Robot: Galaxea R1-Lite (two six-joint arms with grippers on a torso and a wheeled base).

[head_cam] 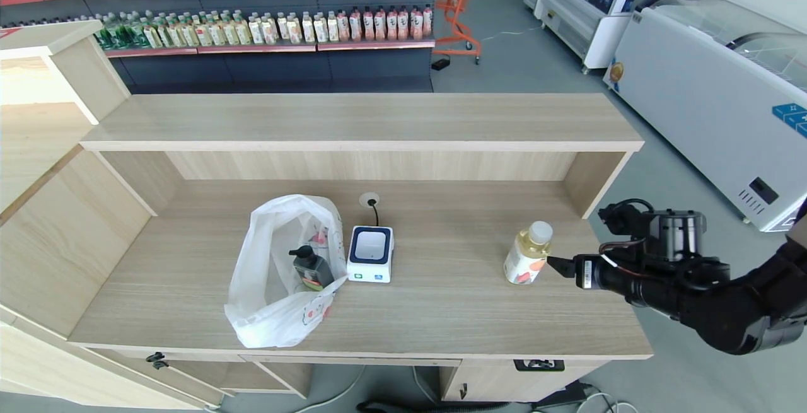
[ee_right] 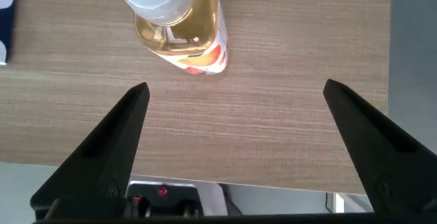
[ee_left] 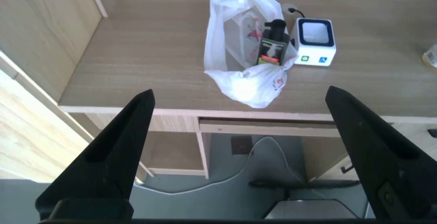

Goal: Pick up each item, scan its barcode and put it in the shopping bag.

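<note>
1. The step in hand is judged to be the pick-up of the bottle (head_cam: 528,254), which stands upright on the worktop (head_cam: 441,312), well to the right of the scanner (head_cam: 371,253).
2. The right tool (head_cam: 560,266) is held just beside the bottle's upper body. Its fingers are spread wide and nothing is gripped.
3. The left tool (ee_left: 240,95) is likewise wide open and empty. It is held back from the worktop's near edge and faces the shopping bag (head_cam: 277,274).
4. The bag lies open-mouthed just left of the scanner, and a dark pump bottle (head_cam: 311,268) is seen inside it, so one item is judged to be finished.
5. For the next move, the right tool would have to be advanced until the bottle's body sits between the fingers, then closed squarely, since the squarish, smooth body could slip or tip.
6. After that, the barcode, which cannot be made out, would have to be turned to the scanner's window before bagging.
</note>
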